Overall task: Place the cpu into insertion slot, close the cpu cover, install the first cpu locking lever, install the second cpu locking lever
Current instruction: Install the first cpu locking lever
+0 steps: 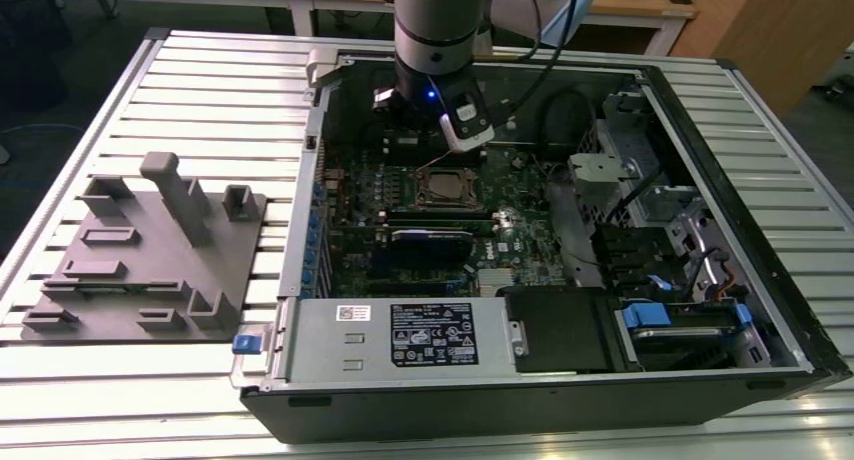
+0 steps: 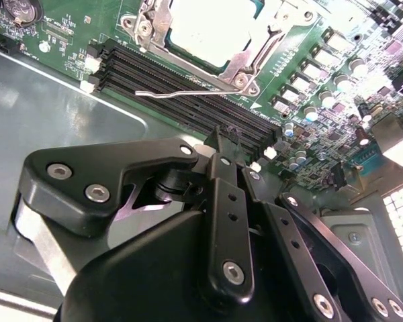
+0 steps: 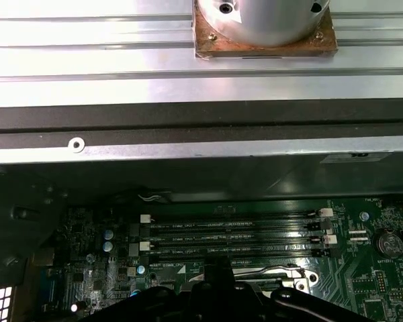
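Note:
The cpu (image 2: 208,27) lies flat in the insertion slot (image 1: 447,188), its silver-grey top showing. The cpu cover (image 2: 245,64) is down around it as a metal frame. One thin wire locking lever (image 2: 178,94) sticks out sideways over the black memory slots (image 2: 188,100), unlatched. My gripper (image 2: 223,137) hangs just above the memory slots beside the socket, its black fingers (image 2: 220,201) pressed together with nothing between them. In the exterior view my gripper (image 1: 463,140) hovers just behind the socket.
The green motherboard (image 1: 400,220) sits inside an open computer case (image 1: 534,400) on a slatted metal table (image 1: 200,90). A grey fixture block (image 1: 147,250) stands at the exterior view's left. Drive bays and cables (image 1: 641,230) crowd the exterior view's right. The case wall (image 3: 201,127) runs beside the memory slots.

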